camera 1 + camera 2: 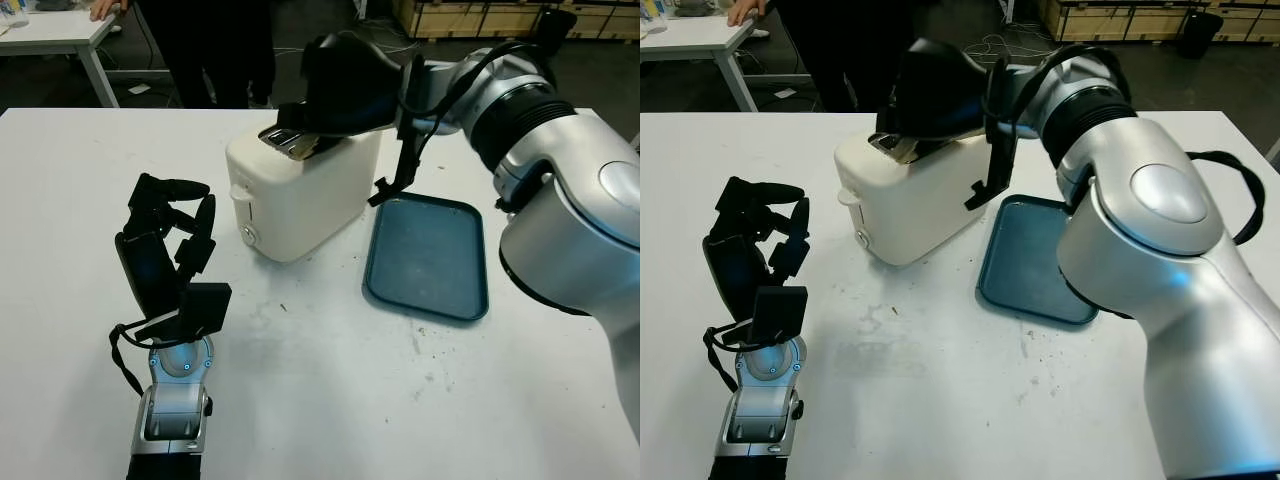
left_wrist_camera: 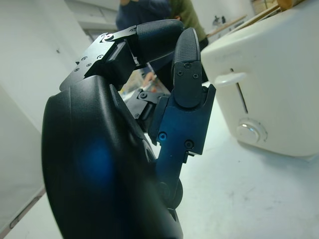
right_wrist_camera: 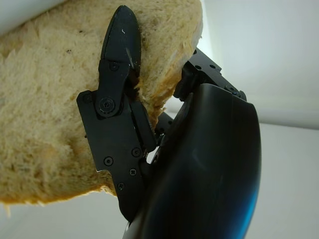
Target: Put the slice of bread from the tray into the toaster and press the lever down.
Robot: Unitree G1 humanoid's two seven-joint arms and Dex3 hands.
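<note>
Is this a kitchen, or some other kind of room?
Probably a workshop or lab, not a kitchen: the toaster sits on a bare white table, wooden crates stand behind, and cables trail on the floor.

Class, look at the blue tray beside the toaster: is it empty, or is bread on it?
Empty. The tray is bare; the right robot hand holds the bread slice over the toaster.

The right hand (image 1: 345,85) covers most of the toaster's (image 1: 300,190) top, so the slots barely show and it cannot be told how deep the slice of bread (image 3: 55,99) sits. In the right wrist view the bread runs past the picture's edges. A person (image 1: 215,45) behind the table is cut off above the waist.
</note>
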